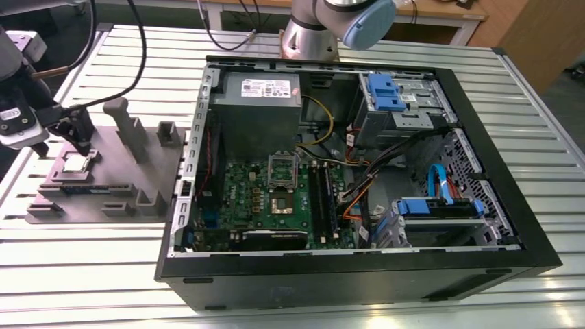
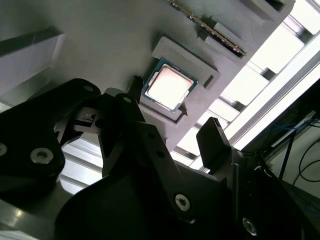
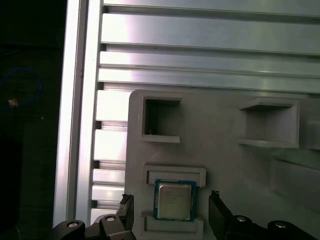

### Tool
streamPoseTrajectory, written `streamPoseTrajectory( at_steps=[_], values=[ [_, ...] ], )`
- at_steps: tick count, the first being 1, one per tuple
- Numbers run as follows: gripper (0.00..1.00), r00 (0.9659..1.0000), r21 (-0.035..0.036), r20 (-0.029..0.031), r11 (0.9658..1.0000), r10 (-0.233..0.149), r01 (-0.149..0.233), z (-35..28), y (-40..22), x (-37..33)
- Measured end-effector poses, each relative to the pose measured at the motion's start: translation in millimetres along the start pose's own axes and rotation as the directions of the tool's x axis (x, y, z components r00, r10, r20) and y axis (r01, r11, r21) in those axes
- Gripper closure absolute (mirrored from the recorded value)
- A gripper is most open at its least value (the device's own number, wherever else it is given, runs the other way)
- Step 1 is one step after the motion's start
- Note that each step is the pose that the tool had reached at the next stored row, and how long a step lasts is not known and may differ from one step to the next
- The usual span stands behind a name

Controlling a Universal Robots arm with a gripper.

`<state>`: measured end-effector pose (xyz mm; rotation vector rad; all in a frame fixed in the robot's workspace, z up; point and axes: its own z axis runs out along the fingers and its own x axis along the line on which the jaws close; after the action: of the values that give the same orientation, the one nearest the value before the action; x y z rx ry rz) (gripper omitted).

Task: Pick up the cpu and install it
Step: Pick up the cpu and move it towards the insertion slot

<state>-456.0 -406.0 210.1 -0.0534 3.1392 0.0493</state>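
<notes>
The cpu (image 1: 77,163) sits on the fixture (image 1: 119,168) at the exterior view's left of the computer case (image 1: 347,277).

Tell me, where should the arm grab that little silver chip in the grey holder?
Probably by its two opposite thin edges, coming straight down from above. The cpu lies flat in a shallow recess of the grey fixture; raised blocks hem two sides, leaving the other two free, and the open fingers stand outside those.

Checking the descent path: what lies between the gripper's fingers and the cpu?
Nothing but bare grey holder surface. In the first wrist view the open gripper straddles the cpu, with a clear gap on either side.
</notes>
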Motion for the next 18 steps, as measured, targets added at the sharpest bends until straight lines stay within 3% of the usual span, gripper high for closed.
streamPoseTrajectory(
  at_steps=[11, 18],
  values=[
    [0.30, 1.0000, 0.0001, -0.0002, 1.0000, 0.000, 0.000, 12.4, -2.6, -1.1],
    [0.30, 1.0000, 0.0001, -0.0002, 1.0000, 0.000, 0.000, 13.9, -3.2, -1.2]
  ],
)
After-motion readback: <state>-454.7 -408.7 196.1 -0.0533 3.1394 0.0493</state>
